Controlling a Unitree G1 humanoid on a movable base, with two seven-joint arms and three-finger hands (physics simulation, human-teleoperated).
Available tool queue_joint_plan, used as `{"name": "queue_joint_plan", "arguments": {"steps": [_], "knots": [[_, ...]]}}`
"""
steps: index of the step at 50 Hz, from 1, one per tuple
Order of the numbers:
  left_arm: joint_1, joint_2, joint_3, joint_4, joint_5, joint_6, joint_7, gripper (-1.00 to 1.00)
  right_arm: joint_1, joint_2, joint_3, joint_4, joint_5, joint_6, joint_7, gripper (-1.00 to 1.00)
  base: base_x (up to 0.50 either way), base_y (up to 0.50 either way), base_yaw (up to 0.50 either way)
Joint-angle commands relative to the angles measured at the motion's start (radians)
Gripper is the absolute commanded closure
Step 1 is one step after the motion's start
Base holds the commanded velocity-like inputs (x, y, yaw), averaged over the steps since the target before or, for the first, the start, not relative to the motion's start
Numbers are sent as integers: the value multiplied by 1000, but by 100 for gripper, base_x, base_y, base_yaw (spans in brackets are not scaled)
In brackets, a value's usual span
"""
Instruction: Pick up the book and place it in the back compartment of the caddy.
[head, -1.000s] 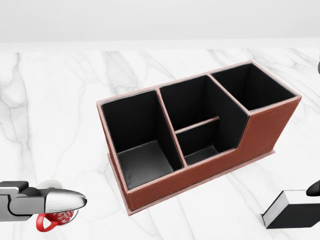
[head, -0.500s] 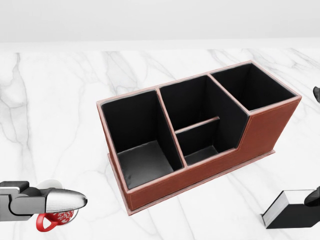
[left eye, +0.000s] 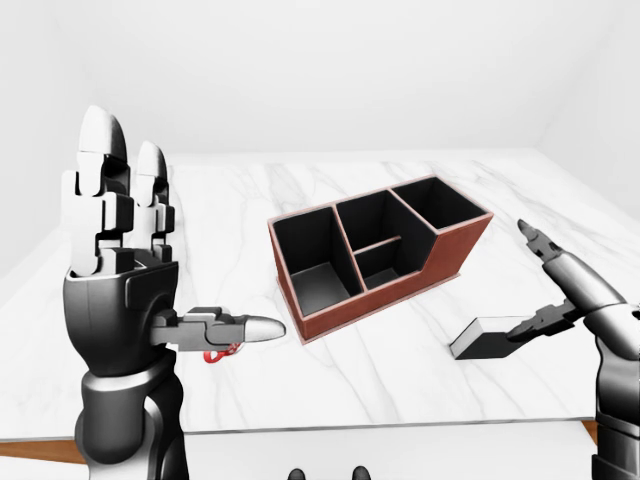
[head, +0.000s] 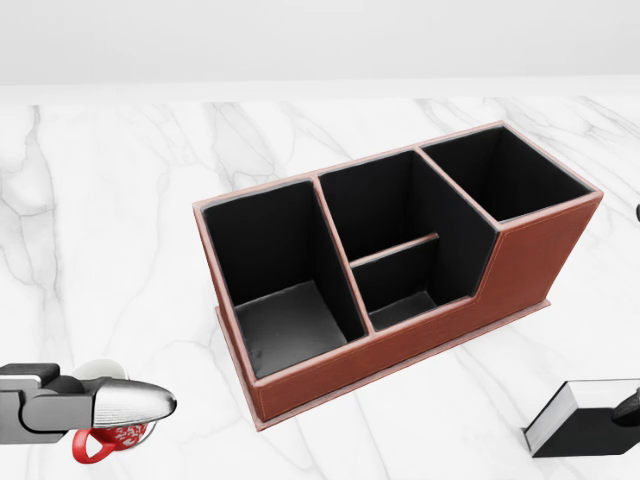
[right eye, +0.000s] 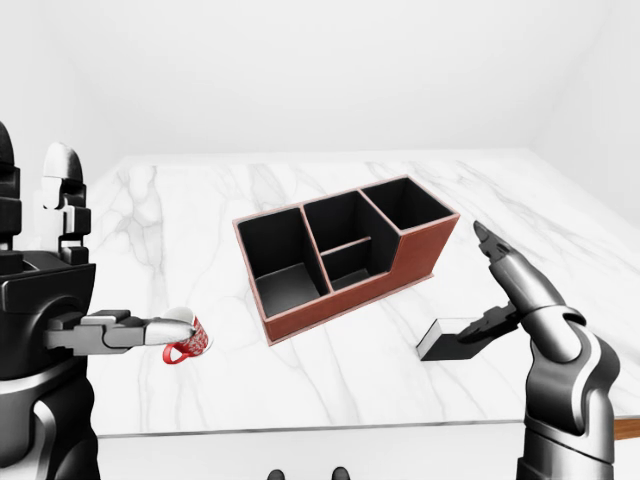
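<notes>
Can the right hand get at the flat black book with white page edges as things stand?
Probably yes. The right hand is open right over the flat black book with white page edges, one finger reaching its top; nothing lies between, and the brown leather caddy sits clear to the left.

A white marble table (right eye: 330, 400) with grey veins carries three things. A brown caddy (head: 520, 262) with black compartments stands near its middle. A black book (right eye: 452, 340) lies flat to the caddy's lower right, and a red-patterned mug (right eye: 186, 342) sits well to its left.
</notes>
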Motion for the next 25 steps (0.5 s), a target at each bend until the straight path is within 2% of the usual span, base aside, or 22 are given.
{"name": "queue_joint_plan", "arguments": {"steps": [1, 15, 21, 25], "knots": [[1, 0, 0, 0, 1, 0, -1, -100, 5, -6, 7, 55, -12, 0, -32, -100, 0, 0, 0], [0, 0, 2, -5, 1, 0, -1, -100, 13, -6, 14, 81, -32, -5, -52, -100, 0, 0, 0], [2, 0, 2, -4, 2, 0, -2, -100, 14, -3, 20, 86, -45, -26, -60, -100, 0, 0, 0], [3, -2, -4, -2, 4, 0, 0, -100, 5, 3, 24, 40, -56, -4, -33, -100, 0, 0, 0]]}}
